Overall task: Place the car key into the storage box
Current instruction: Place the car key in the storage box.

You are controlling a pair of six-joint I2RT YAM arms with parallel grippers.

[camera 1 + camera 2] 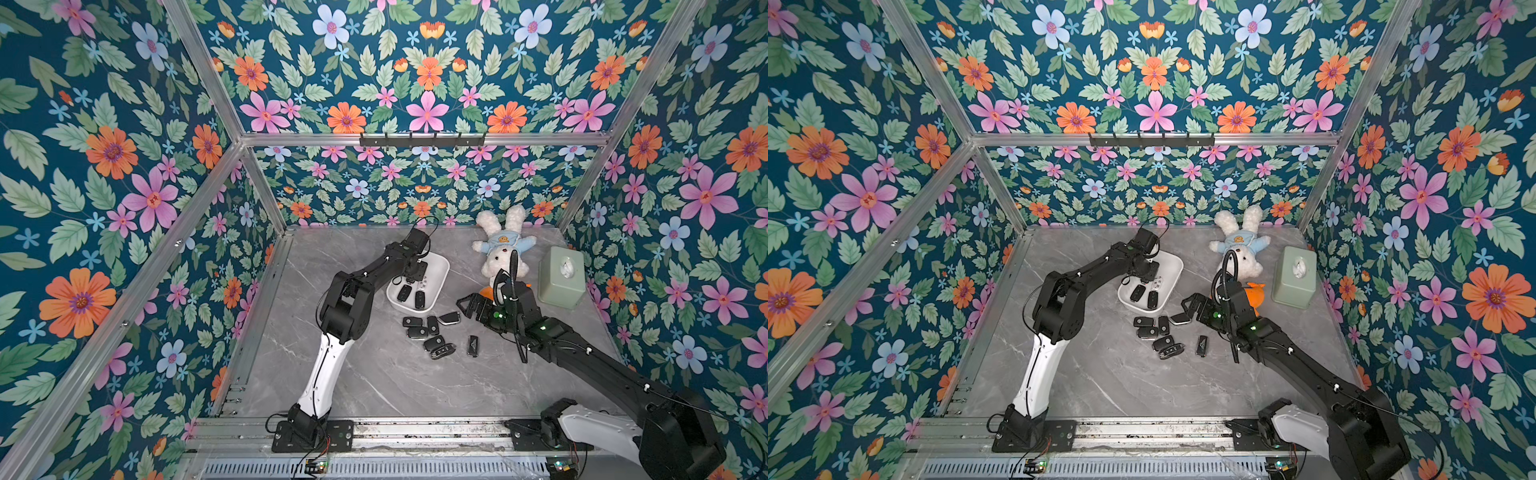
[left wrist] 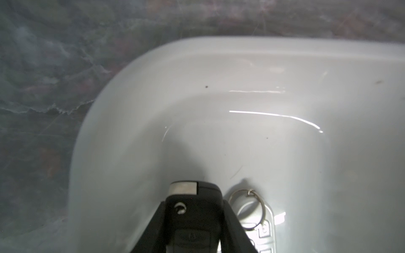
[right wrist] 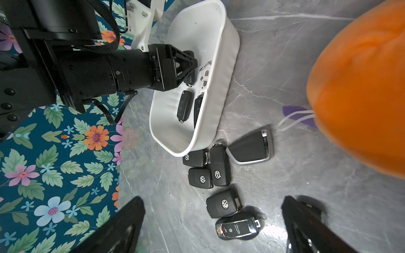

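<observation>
The white storage box (image 1: pixel 437 277) (image 1: pixel 1173 266) sits mid-table. My left gripper (image 2: pixel 194 206) (image 1: pixel 417 270) is down inside it, shut on a black car key (image 2: pixel 192 219) with a silver end. On the box floor lie two more black keys (image 3: pixel 185 105) and a white key with a ring (image 2: pixel 259 221). Several black keys (image 1: pixel 432 334) (image 3: pixel 219 166) lie on the table just in front of the box. My right gripper (image 3: pixel 215 221) (image 1: pixel 464 308) hangs open above them, next to a silver-edged key (image 3: pixel 252 146), with nothing between its fingers.
A white plush rabbit (image 1: pixel 503 245) lies at the back right, and an orange plush toy (image 3: pixel 359 87) is close beside my right wrist. A pale green tissue box (image 1: pixel 559 276) stands at the right wall. A black hook rail (image 1: pixel 422 139) is mounted on the back wall.
</observation>
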